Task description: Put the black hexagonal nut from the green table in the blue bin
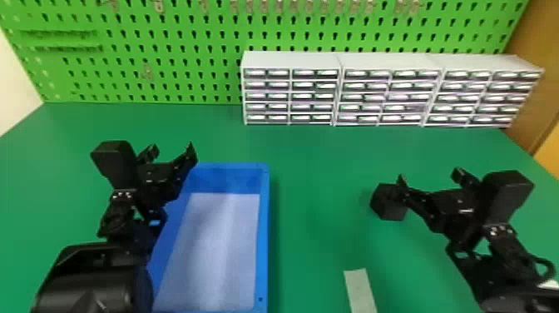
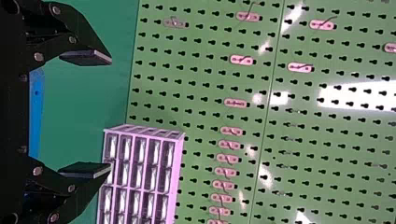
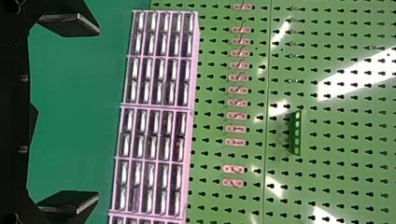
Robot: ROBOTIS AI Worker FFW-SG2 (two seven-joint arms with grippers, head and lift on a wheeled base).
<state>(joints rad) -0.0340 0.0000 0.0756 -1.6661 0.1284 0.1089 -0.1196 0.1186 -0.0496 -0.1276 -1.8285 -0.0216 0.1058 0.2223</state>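
Green table (image 1: 316,166) lies open between blue bin (image 1: 264,233) and black hexagonal nut (image 1: 389,206); our left gripper (image 1: 172,149) and right gripper (image 1: 429,175) hover, fingers apart.

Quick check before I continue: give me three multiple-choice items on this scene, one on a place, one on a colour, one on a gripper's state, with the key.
1. Where is the black hexagonal nut relative to the blue bin?
A) inside it
B) to its right, on the green table
C) to its left, on the green table

2. What colour is the flat lining on the bin's floor?
A) orange
B) black
C) white

3. How is the right gripper?
A) open
B) shut with nothing between its fingers
C) shut on the nut

Key:
1: B, since the head view has the nut out on the table, right of the bin's right rim.
2: C, since the floor inside the blue walls is pale white.
3: A, since the right wrist view shows its two fingertips wide apart.
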